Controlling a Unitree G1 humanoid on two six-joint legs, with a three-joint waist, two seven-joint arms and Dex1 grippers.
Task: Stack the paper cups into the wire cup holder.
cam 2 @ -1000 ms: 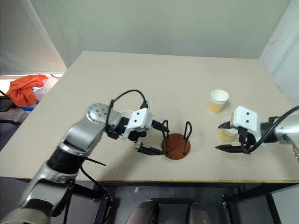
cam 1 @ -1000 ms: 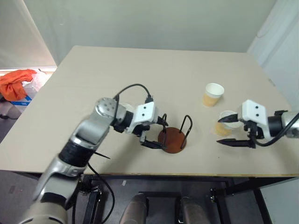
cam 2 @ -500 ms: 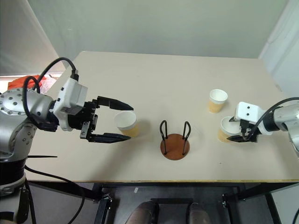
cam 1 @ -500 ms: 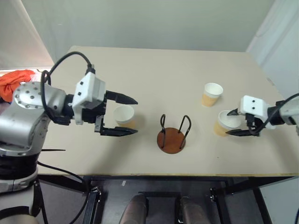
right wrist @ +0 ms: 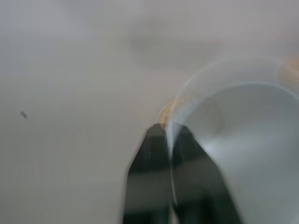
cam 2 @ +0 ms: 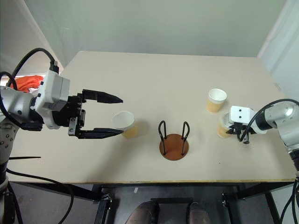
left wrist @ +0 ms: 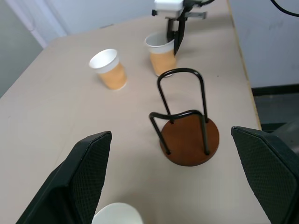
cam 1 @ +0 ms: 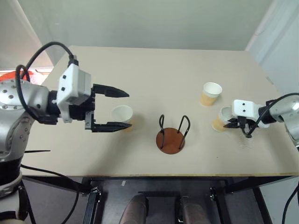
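Right gripper [cam 1: 233, 123]: jaws pinching cup wall [cam 1: 219, 122]
Left gripper [cam 1: 112, 109]: jaws wide, empty
Risk: thin rim crumpling; cup slipping on lift

Right gripper [cam 2: 232, 132] pinching cup [cam 2: 224, 126] rim

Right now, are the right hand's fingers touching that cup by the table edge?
Touching. The right wrist view shows the two black fingers shut on the paper cup's rim, one inside, one outside the wall.

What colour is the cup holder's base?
Reddish-brown disc base of the wire cup holder, clearest in the left wrist view.
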